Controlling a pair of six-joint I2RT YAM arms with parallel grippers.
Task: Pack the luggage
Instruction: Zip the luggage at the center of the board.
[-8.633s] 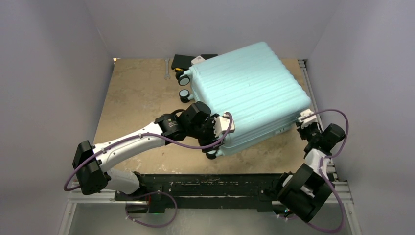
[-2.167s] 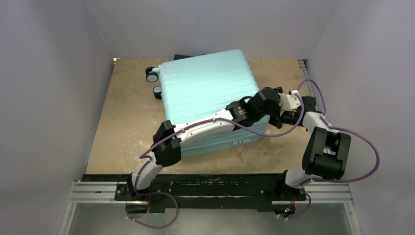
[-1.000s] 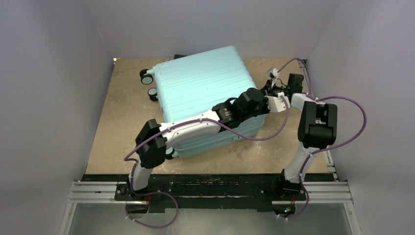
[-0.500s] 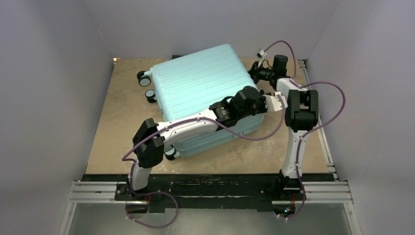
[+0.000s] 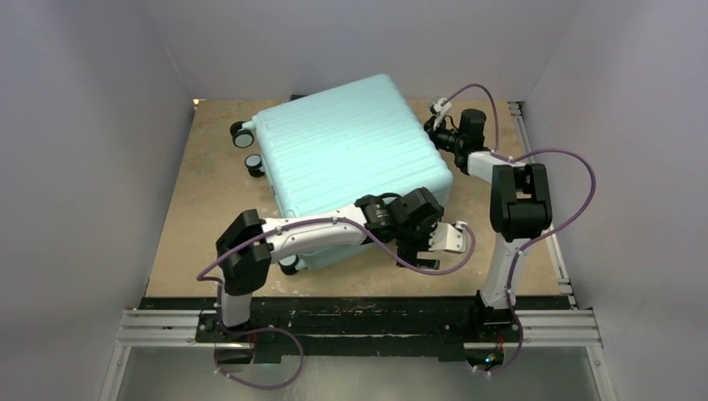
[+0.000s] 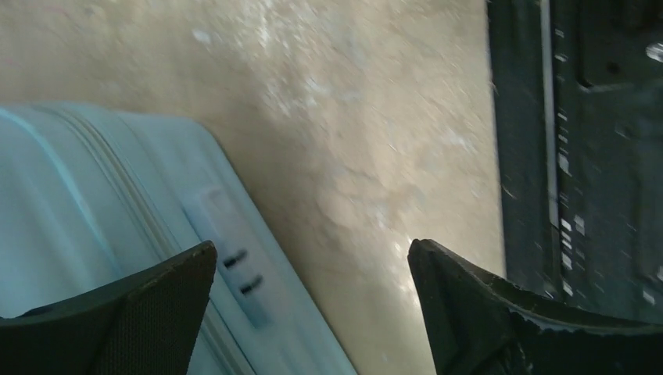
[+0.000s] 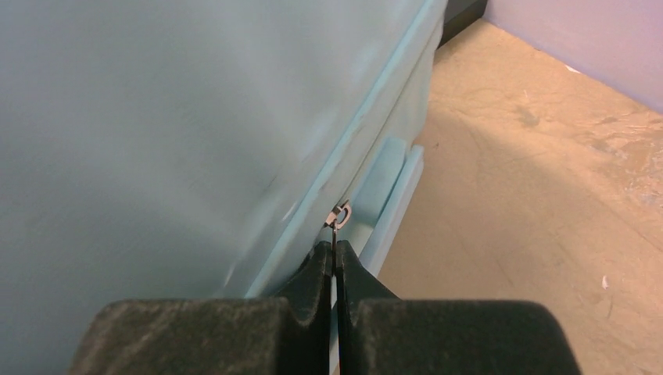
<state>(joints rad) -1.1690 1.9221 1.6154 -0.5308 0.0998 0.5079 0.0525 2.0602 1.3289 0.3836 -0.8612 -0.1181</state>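
The luggage is a pale mint ribbed suitcase lying shut and flat on the tan table. My right gripper is at its far right side, shut on the small metal zipper pull; its tips pinch the tab against the shell. My left gripper hangs open just off the suitcase's near right corner. In the left wrist view its jaws stand wide apart over bare table, the left fingertip beside the shell's side. Nothing is between them.
Two wheels stick out at the suitcase's far left, another at its near edge under my left arm. A black rail runs along the table's near edge. Grey walls close in on three sides. A black item lies behind the suitcase.
My left gripper has opened and swung from the suitcase's right edge down to its near right corner. The right gripper closed and moved along the suitcase's far right side.
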